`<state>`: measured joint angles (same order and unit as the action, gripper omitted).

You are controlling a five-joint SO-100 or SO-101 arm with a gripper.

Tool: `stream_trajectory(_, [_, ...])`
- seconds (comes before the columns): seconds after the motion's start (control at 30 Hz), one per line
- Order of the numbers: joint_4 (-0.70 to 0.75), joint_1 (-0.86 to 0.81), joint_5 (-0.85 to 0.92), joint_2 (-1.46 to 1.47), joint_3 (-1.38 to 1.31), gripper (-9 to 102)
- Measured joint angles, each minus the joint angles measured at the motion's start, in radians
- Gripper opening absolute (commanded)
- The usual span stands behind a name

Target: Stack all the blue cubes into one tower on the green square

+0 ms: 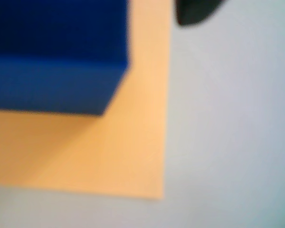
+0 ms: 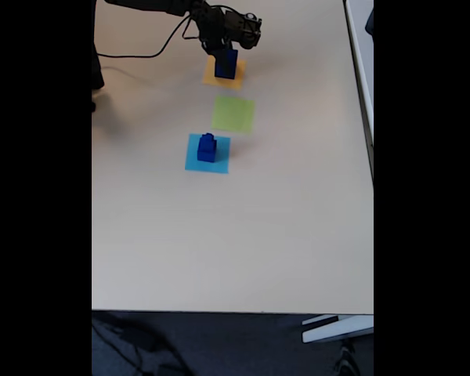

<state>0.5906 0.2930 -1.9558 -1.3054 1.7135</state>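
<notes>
Jaws: I am closing my gripper [image 2: 226, 52] around a blue cube [image 2: 225, 64]; not gripped yet.
Cube: sitting on the orange square [image 1: 109, 156].

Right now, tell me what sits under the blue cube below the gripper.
The orange square lies flat under the blue cube, on the table. The part of the patch beneath the cube is covered.

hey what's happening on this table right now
A robot arm has its gripper down at a blue cube standing on the orange square; the jaws are still open and closing on it. A small stack of blue cubes stands on the light-blue square. The green square between them has nothing on it, so no tower has been started there.
</notes>
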Motion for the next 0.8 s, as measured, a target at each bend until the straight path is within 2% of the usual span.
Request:
stream_trajectory(0.2, [-0.009, -0.003, 0.008, 0.000, 0.006, 16])
stream_trajectory(0.5, [-0.009, -0.018, 0.031, -0.002, 0.009, 14])
stream_trajectory(0.8, [0.029, -0.118, 0.167, -0.054, 0.006, 15])
